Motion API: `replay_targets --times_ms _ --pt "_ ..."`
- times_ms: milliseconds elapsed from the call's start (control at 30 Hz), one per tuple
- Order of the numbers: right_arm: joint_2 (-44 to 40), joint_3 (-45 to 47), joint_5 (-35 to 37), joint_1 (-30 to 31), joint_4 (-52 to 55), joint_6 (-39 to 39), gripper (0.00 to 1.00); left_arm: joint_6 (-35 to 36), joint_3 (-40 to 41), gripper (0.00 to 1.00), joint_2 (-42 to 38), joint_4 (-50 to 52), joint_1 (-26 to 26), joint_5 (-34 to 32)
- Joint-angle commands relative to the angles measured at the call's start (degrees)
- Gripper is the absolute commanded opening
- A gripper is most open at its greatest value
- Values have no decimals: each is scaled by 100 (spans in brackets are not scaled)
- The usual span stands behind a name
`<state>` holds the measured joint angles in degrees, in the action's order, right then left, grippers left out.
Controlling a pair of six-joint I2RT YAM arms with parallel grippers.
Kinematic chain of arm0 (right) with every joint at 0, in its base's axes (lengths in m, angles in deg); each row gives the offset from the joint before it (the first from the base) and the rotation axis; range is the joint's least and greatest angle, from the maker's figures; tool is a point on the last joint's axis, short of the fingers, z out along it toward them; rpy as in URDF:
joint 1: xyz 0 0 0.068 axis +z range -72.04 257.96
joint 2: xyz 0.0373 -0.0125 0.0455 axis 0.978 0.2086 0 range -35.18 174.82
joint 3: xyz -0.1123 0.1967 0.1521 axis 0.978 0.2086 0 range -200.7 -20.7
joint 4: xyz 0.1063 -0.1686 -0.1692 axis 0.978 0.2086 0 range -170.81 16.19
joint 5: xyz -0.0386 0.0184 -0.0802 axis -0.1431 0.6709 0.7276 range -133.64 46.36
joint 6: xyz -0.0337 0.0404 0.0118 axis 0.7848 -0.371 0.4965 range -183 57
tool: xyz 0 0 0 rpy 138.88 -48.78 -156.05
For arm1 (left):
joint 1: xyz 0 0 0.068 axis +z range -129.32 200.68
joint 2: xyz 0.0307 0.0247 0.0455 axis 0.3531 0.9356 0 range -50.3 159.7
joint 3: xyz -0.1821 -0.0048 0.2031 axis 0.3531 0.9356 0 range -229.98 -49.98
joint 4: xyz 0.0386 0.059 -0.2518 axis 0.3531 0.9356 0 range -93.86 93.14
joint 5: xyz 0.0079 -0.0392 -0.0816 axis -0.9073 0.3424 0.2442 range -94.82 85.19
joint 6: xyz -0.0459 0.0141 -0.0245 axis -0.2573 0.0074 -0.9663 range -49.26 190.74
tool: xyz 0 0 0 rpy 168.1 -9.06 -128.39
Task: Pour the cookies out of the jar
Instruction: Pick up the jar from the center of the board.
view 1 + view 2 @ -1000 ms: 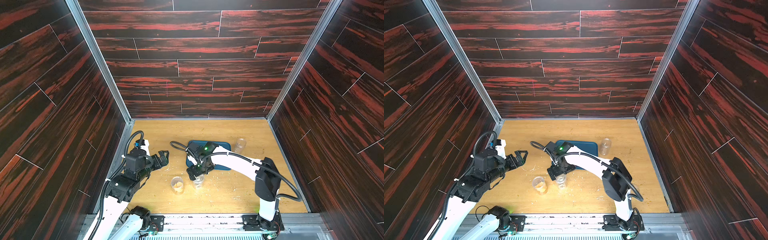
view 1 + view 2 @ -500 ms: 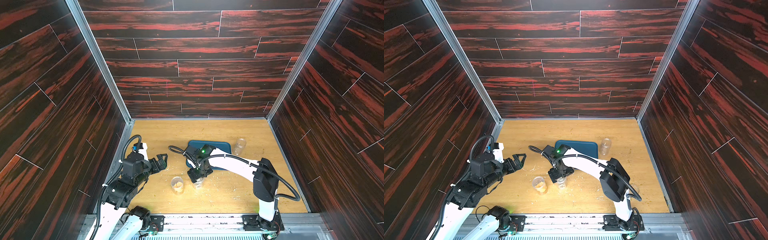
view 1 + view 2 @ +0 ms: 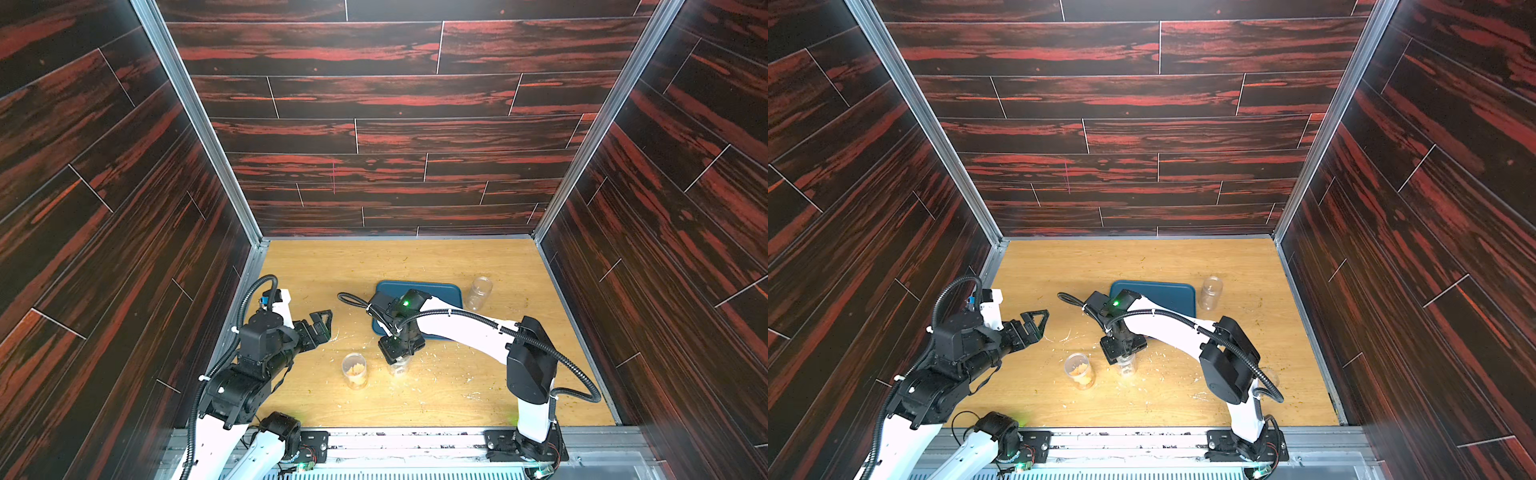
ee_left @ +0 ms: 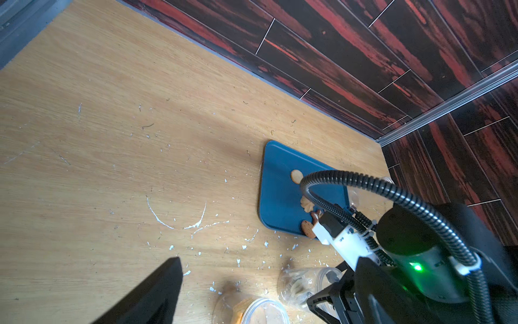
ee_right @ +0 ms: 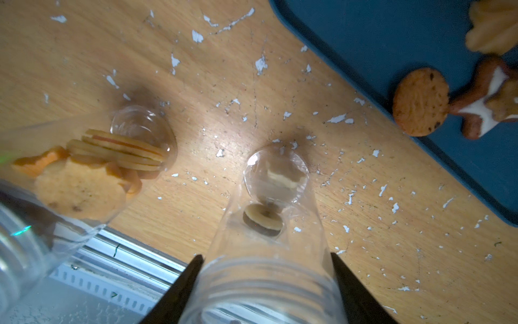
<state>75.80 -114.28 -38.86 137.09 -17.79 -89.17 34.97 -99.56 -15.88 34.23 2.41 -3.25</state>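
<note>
Pinched the right gripper's fingers (image 5: 179, 291) against both sides of the threaded neck of the jar (image 5: 269, 193), so had the right gripper (image 3: 397, 353) closed on it from straight above, just below centre in both top views. Held the left gripper (image 3: 321, 326) spread wide and empty over bare wood, left of centre. Saw two cookies (image 5: 263, 220) at the bottom of the gripped jar, upright on the table (image 3: 457, 395). Noted a pale oak-grain board, scratched and strewn with white flecks (image 5: 260, 64), boxed in on three sides by dark, red-streaked plank walls (image 3: 374, 124) with aluminium corner posts. Found a second jar (image 3: 354, 370) just beside the gripped one, toward the lower left, part-filled with orange and yellow biscuits; a blue tray (image 3: 444, 293) above it in the frame, with at least four loose biscuits on it in the wrist views; a third jar (image 3: 478, 293), clear, just right of the tray. Lost the tray's near half behind the right arm (image 3: 465, 328) in both top views, and part of it behind a ribbed cable (image 4: 364, 179) in the left wrist view. Against a second earlier: narrowed the right jaws onto the neck; left jars, tray and left gripper in much the same places.
</note>
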Motion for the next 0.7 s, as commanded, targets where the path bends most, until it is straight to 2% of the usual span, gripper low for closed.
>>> replay_targets --times_ms 0,167,433,533,667 --pt "-325 -22 133 25 150 -132 59 16 81 100 -79 117 40 -86" --pt "-461 -166 27 -44 99 -231 59 118 37 100 -126 165 39 -99" --pt "-968 112 -572 -548 -299 -454 54 232 62 100 -222 87 33 12" --pt "-1198 360 -914 -796 -499 -553 54 325 147 100 -277 -108 34 300" --pt "-1551 682 -1560 -1218 -852 -743 54 665 186 100 -178 -334 38 1051"
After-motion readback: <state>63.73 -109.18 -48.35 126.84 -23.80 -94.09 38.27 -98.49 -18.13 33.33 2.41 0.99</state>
